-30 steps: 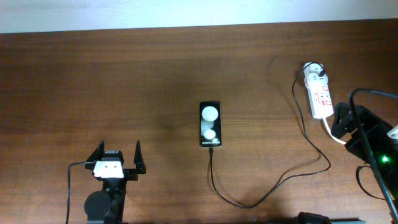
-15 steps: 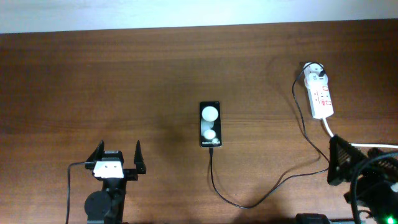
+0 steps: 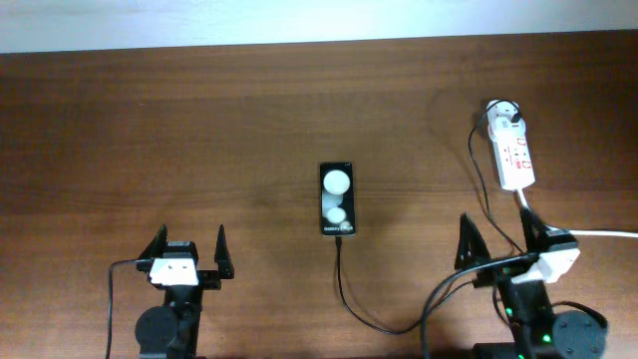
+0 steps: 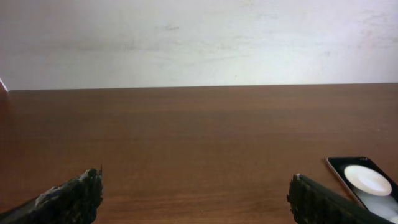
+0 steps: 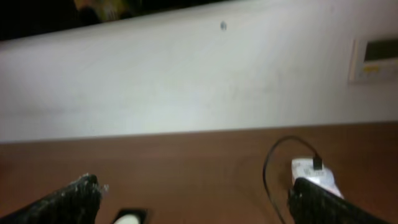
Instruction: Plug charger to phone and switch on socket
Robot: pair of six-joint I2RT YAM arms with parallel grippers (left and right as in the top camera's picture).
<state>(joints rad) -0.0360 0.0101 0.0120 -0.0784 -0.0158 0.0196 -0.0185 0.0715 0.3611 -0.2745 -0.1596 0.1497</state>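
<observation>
Black charger (image 3: 342,279) lead meets the phone's (image 3: 337,198) near edge and loops away to the socket (image 3: 511,152), well right of the phone.
Left jaws and right jaws gape wide, empty; the right pair hangs high above the slack, so a reach for the switch may snag it and drag the phone across the worktop (image 3: 150,120).

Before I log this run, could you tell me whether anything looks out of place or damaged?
Nothing stands out: the phone lies flat, the charger cable runs loosely from it to the socket, and the left claw and right claw sit open, empty.
</observation>
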